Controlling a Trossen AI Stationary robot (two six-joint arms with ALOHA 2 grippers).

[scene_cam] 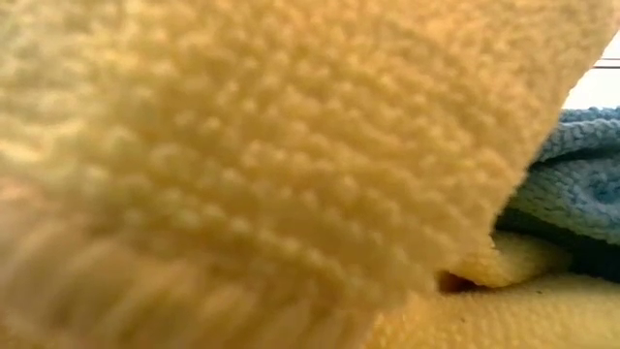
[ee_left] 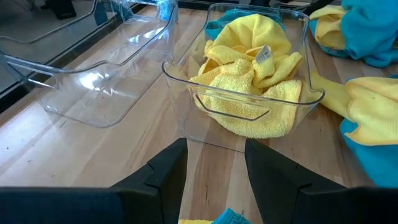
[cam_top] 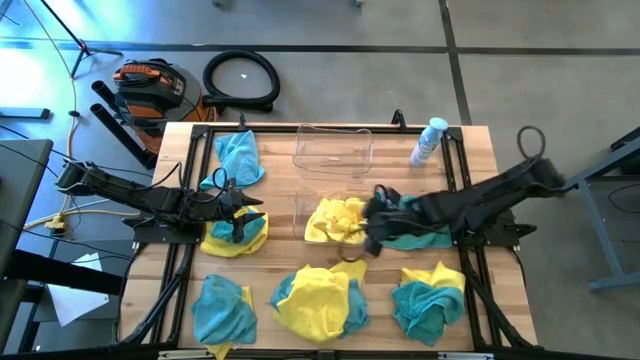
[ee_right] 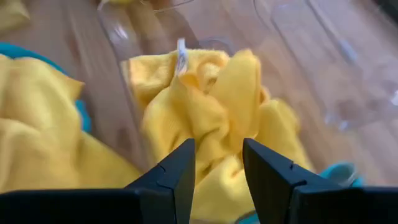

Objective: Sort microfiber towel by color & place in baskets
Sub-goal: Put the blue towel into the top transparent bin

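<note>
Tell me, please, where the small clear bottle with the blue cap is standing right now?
In the high view the bottle lies near the table's far right corner, just right of the empty basket, apart from all the towels.

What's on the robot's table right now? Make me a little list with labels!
near basket: holds yellow towels
far basket: looks empty
right hand: open, over the near basket
left hand: open, above a yellow and teal towel pile at the table's left
loose towels: teal one at the back left, three mixed piles along the front edge
spray bottle: back right of the table
low view: blocked by yellow cloth
</note>
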